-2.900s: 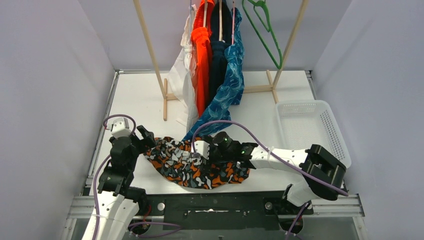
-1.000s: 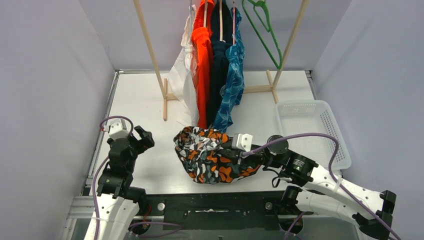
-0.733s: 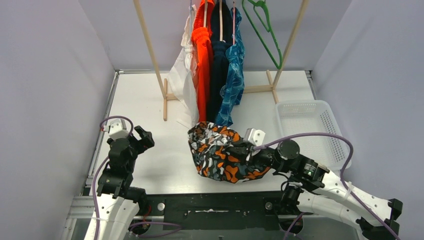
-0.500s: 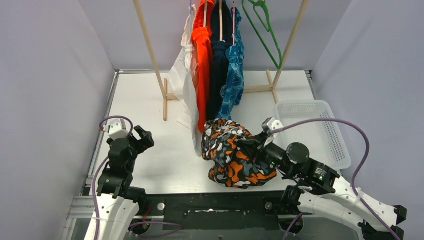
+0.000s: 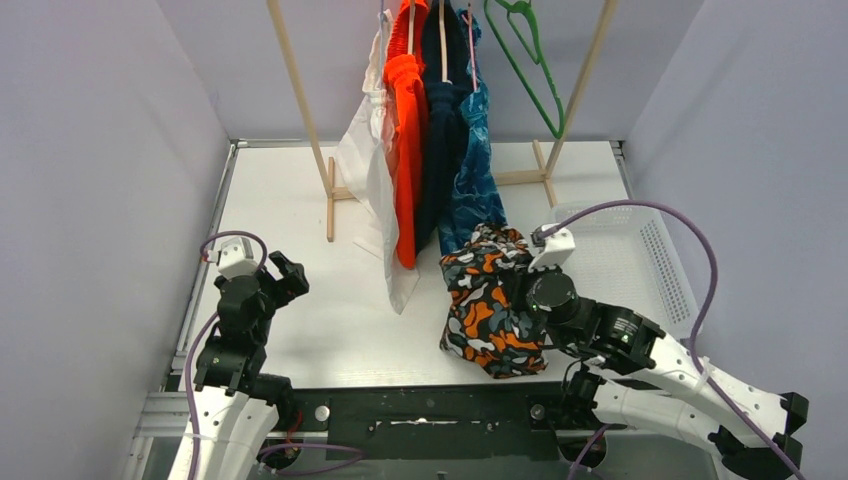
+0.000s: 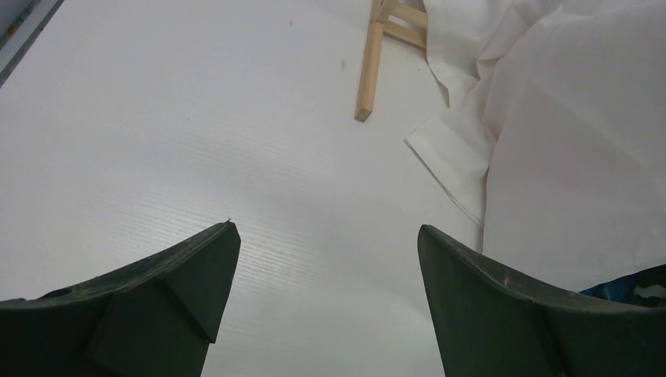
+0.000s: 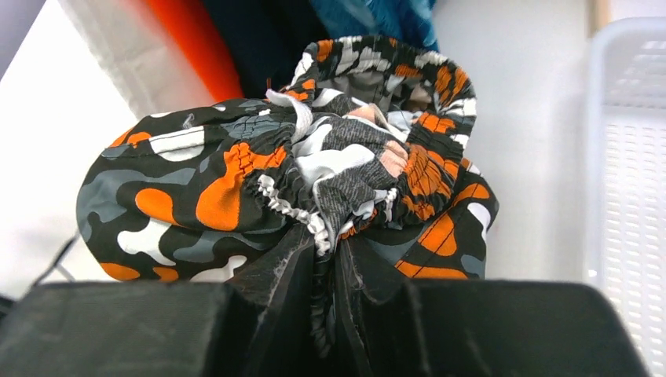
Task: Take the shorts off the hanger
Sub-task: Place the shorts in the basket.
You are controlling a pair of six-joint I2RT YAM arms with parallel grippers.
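My right gripper (image 7: 330, 247) is shut on the bunched waistband of the camouflage shorts (image 7: 236, 177), black, orange and white, which hang in a bundle (image 5: 490, 300) above the table's front right part. On the wooden rack hang the white shorts (image 5: 372, 170), the orange shorts (image 5: 405, 150), the navy shorts (image 5: 443, 140) and the blue leaf-patterned shorts (image 5: 478, 170). An empty green hanger (image 5: 530, 60) hangs at the rack's right end. My left gripper (image 6: 326, 236) is open over bare table at the front left (image 5: 280, 275), with the white shorts (image 6: 565, 157) to its right.
A white basket (image 5: 650, 260) stands at the right edge of the table, just right of the held bundle; its rim (image 7: 620, 157) shows in the right wrist view. The rack's wooden foot (image 5: 330, 205) rests on the table at the back left.
My right arm has carried the camouflage shorts from the front middle of the table toward the right, close to the basket. The left arm has stayed still and open.
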